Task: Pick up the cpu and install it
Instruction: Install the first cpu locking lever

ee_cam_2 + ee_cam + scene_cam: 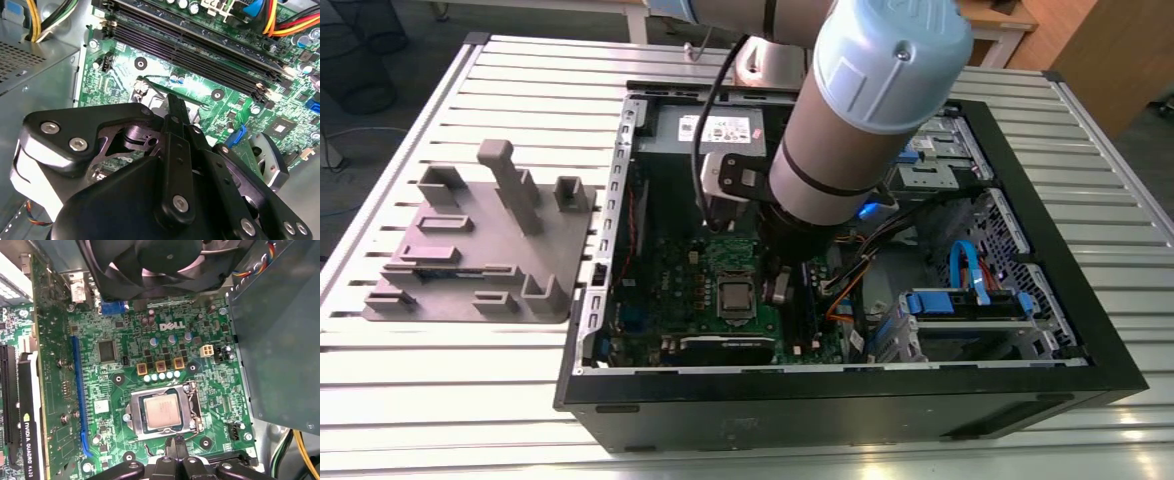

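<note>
The cpu [161,411] is a small silver square with a pale rim, lying flat in the open metal socket frame [131,416] on the green motherboard [115,330]. In the exterior view the cpu [734,296] sits mid-board inside the open computer case [854,400]. My gripper [173,444] hovers just beside the socket's edge, fingers pressed together with nothing between them. In the second wrist view the black gripper [172,102] points down at the board near the socket. In the exterior view the gripper [778,288] hangs to the right of the cpu.
A black fan [160,265] overhangs the board. A graphics card [25,415] lies along one side and the grey power supply [280,340] along the other. Long memory slots [200,55] and cable bundles [961,270] crowd the case. A grey fixture [480,250] stands on the slatted table.
</note>
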`<state>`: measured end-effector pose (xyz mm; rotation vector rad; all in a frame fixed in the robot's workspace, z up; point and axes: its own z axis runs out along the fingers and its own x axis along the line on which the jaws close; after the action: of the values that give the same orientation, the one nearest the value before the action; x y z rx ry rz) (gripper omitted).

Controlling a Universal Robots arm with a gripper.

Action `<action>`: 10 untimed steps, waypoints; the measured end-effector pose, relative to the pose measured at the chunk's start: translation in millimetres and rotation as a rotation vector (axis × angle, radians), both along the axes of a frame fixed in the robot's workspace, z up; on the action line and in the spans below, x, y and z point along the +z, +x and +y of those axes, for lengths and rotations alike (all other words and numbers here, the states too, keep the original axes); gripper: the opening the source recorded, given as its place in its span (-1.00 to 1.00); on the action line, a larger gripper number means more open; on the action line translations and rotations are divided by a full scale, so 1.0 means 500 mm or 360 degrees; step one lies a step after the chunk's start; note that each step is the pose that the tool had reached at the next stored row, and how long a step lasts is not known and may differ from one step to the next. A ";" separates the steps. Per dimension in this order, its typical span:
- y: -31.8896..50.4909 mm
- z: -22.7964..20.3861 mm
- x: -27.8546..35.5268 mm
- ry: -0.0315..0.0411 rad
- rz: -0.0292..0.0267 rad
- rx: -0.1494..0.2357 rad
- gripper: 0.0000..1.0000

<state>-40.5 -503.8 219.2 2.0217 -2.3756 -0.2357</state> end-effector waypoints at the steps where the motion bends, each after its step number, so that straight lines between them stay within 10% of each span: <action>1: 0.000 -0.0012 -0.001 0.0000 0.00000 0.0001 -0.80; 10: 0.002 -0.0074 -0.016 0.0000 0.00001 0.0012 -0.80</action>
<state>-39.4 -507.5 211.4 2.0304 -2.3672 -0.2355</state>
